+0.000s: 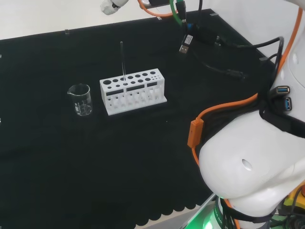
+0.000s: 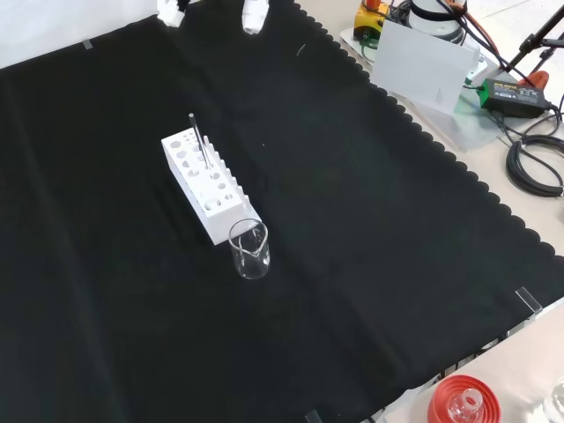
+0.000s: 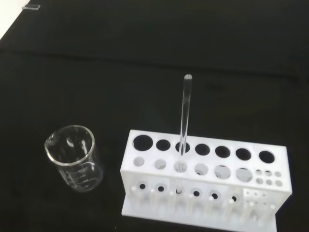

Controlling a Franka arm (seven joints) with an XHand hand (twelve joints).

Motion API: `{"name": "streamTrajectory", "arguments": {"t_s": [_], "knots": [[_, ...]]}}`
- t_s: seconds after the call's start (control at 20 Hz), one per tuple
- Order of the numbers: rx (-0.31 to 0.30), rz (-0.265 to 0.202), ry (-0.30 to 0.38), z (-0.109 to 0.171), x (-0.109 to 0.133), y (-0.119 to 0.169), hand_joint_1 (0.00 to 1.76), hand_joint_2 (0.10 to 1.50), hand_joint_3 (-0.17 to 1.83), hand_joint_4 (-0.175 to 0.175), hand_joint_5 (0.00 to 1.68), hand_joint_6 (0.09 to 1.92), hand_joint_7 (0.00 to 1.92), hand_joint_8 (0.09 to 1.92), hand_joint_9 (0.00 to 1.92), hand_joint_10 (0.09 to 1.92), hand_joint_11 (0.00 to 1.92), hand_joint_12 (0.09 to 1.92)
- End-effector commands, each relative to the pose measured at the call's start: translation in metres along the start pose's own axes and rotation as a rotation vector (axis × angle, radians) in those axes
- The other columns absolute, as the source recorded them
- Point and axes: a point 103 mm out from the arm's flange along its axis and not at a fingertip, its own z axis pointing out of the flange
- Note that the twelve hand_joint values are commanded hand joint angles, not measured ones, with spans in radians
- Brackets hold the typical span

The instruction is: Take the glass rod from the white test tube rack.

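Clear and thin, the glass rod (image 3: 184, 123) stands upright in a hole of the white plastic test tube rack (image 3: 207, 186), untouched, and I cannot tell how my hand's fingers (image 2: 254, 16) are set.

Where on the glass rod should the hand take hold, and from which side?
Probably pinch the glass rod on its bare upper length above the white test tube rack, coming from above. It stands upright in a hole, so it should lift straight out. The beaker stands apart beside the rack.
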Motion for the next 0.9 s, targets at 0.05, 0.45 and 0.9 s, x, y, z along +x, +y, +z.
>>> {"name": "streamTrajectory", "arguments": {"t_s": [0.05, 0.45, 0.9], "knots": [[0.029, -0.006, 0.014, 0.016, -0.003, 0.013, 0.6, 0.91, -0.13, 0.02, 0.28, 0.09, 0.08, 0.86, 0.29, 0.97, 0.32, 1.43], [0.069, -0.003, 0.012, 0.034, -0.005, 0.028, 0.6, 0.92, -0.13, 0.016, 0.29, 0.09, 0.09, 0.86, 0.32, 0.97, 0.33, 1.43], [0.129, -0.005, 0.053, 0.05, -0.007, 0.043, 0.6, 0.92, -0.14, 0.011, 0.31, 0.09, 0.1, 0.87, 0.35, 0.96, 0.35, 1.42]]}}
